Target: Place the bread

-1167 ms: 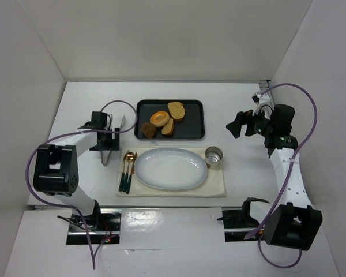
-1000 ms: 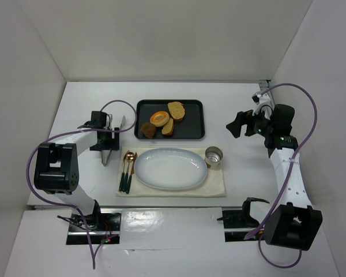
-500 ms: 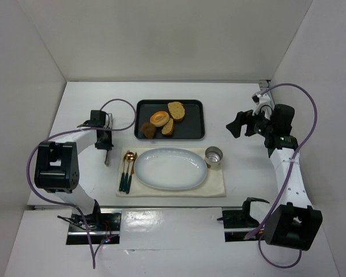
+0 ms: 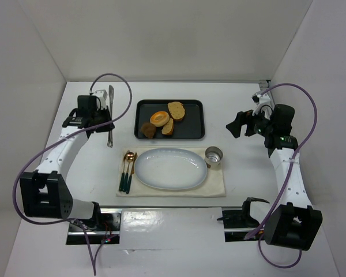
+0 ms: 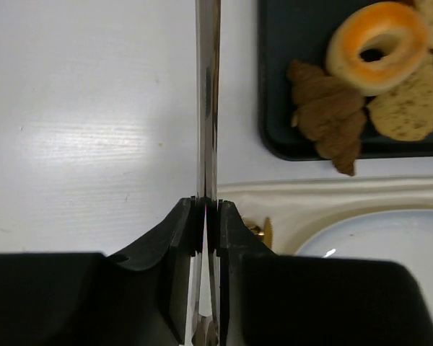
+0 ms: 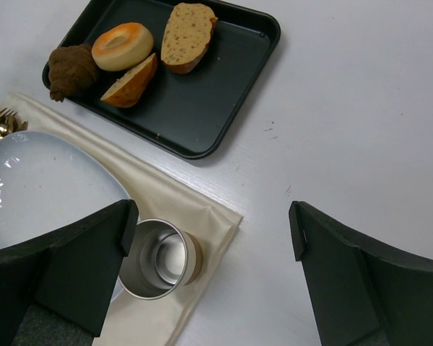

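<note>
The bread (image 4: pixel 168 126), a small narrow tan slice with a golden crust, leans against the orange ring bun (image 4: pixel 159 118) in the black tray (image 4: pixel 196 124). It also shows in the left wrist view (image 5: pixel 408 108) and the right wrist view (image 6: pixel 130 83). My left gripper (image 4: pixel 107 117) hovers left of the tray, shut on metal tongs (image 4: pixel 110 101) whose two arms (image 5: pixel 207 101) are pressed together and point away from the wrist. My right gripper (image 4: pixel 242 124) stands open and empty to the right of the tray, above the table (image 6: pixel 213 216).
The tray also holds a larger pale slice (image 4: pixel 176 110) and a brown pastry (image 4: pixel 148 130). On a beige cloth (image 4: pixel 216 184) in front of the tray lie a white oval plate (image 4: pixel 170 168), a metal cup (image 4: pixel 213 156) and cutlery (image 4: pixel 127 167). White walls surround the table.
My left gripper closed on the tongs, squeezing their spread arms together. It then carried them up and back from beside the cloth to the tray's left. The right arm stayed still.
</note>
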`<act>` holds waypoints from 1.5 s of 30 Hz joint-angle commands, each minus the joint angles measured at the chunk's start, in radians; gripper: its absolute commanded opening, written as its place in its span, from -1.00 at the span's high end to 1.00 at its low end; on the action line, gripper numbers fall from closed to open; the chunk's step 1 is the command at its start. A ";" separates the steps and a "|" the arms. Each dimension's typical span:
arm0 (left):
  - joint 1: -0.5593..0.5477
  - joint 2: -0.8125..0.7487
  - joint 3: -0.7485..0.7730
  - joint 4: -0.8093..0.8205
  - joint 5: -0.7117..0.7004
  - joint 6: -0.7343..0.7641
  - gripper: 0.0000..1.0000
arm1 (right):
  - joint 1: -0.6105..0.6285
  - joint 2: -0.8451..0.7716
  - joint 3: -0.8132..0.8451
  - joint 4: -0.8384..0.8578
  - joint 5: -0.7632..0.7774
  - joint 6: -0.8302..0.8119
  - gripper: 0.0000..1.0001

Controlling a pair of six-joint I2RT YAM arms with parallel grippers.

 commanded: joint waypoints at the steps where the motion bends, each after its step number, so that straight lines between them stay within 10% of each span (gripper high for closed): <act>1: -0.019 -0.033 0.082 -0.071 0.100 -0.022 0.51 | 0.006 -0.009 0.021 0.001 -0.008 -0.009 -0.98; 10: -0.077 -0.106 0.102 -0.127 0.234 -0.022 0.02 | 0.006 -0.009 0.021 0.001 -0.008 -0.009 -0.98; 35: -0.321 -0.244 0.033 -0.260 -0.079 -0.004 -0.05 | 0.006 -0.018 0.021 0.001 -0.026 -0.018 -0.98; 45: -0.406 -0.235 0.042 -0.251 -0.002 0.015 -0.05 | 0.006 -0.009 0.021 0.001 -0.026 -0.018 -0.98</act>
